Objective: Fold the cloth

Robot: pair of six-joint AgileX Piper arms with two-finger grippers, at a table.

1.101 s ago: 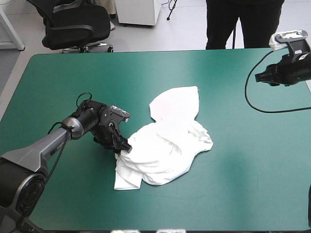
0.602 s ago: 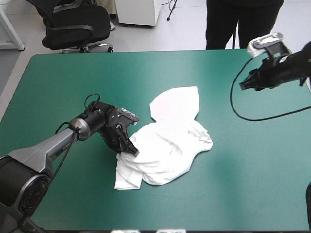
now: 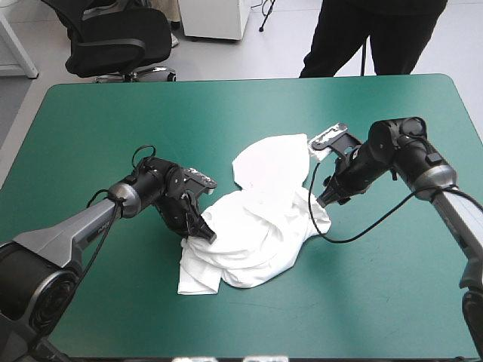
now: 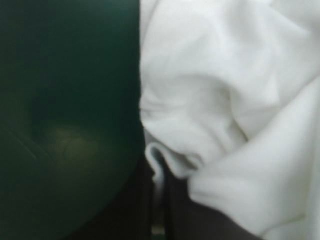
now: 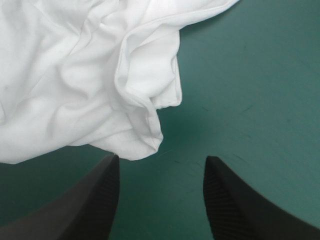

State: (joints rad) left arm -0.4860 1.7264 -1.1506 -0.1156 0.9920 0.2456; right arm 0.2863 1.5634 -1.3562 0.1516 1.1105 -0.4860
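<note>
The crumpled white short-sleeved T-shirt (image 3: 264,219) was found bunched in a heap, its edge seemingly pinched between the left gripper's (image 3: 198,230) black fingers; its hem was seen just ahead of the right gripper's (image 5: 162,162) spread fingers.

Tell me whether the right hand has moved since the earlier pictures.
Yes. The right hand has swung from the table's far right corner inward to the T-shirt's right edge.

A black office chair (image 3: 113,41) and white cabinet (image 3: 215,19) stand on pale floor (image 3: 279,45).
</note>
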